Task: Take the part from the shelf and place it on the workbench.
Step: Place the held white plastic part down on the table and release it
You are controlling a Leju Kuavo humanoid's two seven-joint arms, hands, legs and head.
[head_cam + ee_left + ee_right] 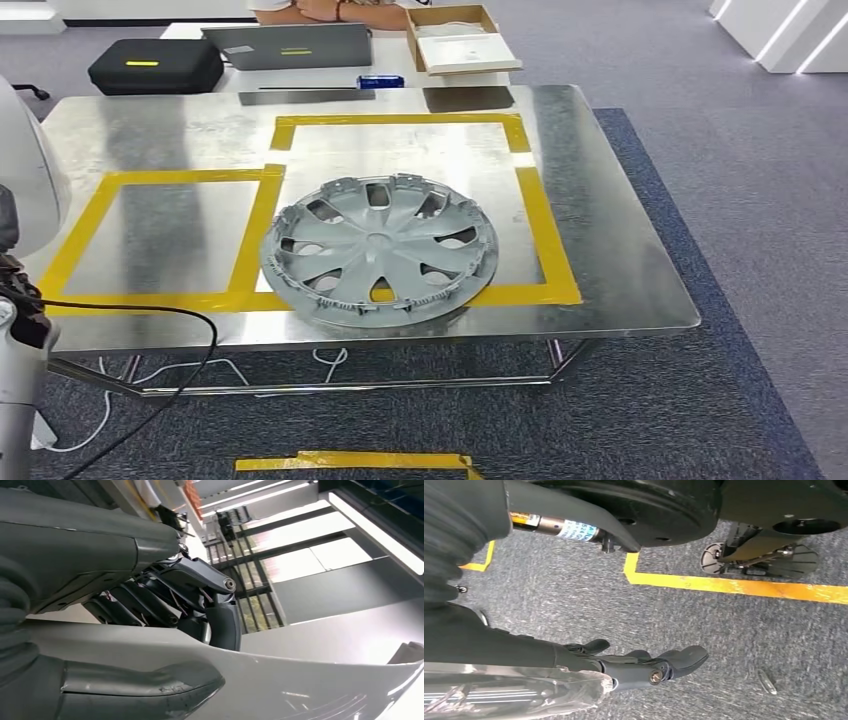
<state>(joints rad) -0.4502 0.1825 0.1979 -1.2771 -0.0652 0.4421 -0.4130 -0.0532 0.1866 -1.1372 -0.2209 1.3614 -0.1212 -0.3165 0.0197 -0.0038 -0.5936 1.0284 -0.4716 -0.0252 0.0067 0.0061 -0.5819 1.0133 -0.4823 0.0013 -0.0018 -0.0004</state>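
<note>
The part, a grey wheel cover (380,250), lies flat on the steel workbench (620,260). It straddles the front and left yellow tape lines of the larger marked square, near the bench's front edge. No hand touches it. My left hand (190,595) has its dark fingers half bent on a white curved shell, held between them and the thumb. In the right wrist view my right hand (644,665) hangs over grey carpet with loosely stretched fingers, holding nothing.
Behind the bench stands a second table with a black case (155,65), a laptop (290,45) and a cardboard box (460,38); a person (330,10) sits there. Yellow tape (350,462) marks the carpet, and a black cable (150,400) hangs at the left.
</note>
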